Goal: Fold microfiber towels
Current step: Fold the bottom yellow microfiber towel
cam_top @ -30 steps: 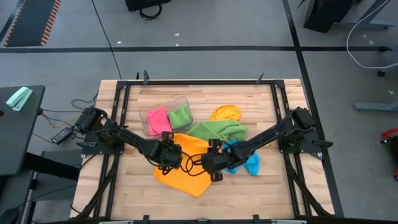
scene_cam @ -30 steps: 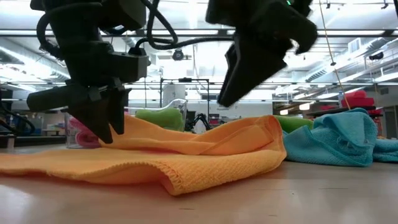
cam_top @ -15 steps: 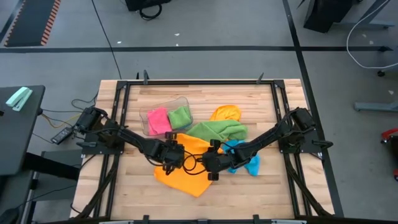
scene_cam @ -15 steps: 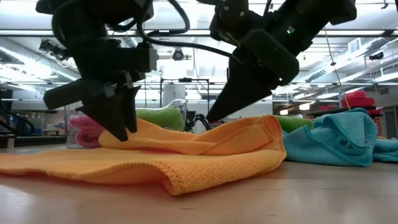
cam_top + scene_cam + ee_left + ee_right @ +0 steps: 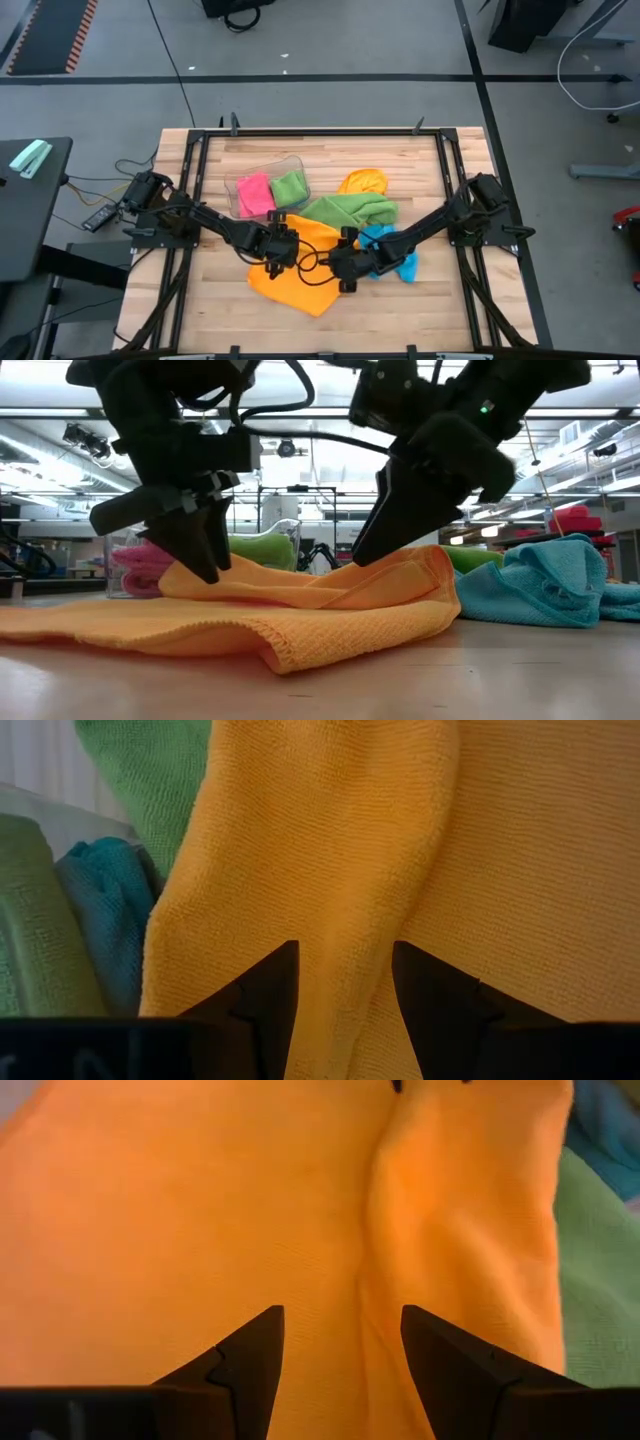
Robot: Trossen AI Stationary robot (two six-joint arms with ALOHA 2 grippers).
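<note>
Your left end effector (image 5: 283, 246) and right end effector (image 5: 340, 262) both stood with fingers apart, straddling raised folds of the orange towel (image 5: 300, 280), gripping nothing. That towel lay mid-tabletop (image 5: 450, 310), green towel (image 5: 352, 209) and blue towel (image 5: 400, 262) beside it.

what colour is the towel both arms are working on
Orange towel; it shows best in the low view.

Wooden plank table (image 5: 450, 300), black rail frame round its edge. Lying on it: large orange towel (image 5: 300, 285) spread near the middle; green towel (image 5: 350, 210) beside it; blue towel (image 5: 400, 262); second orange towel (image 5: 362, 181) bunched farther back; clear tub (image 5: 262, 168) holding pink and green cloths.
</note>
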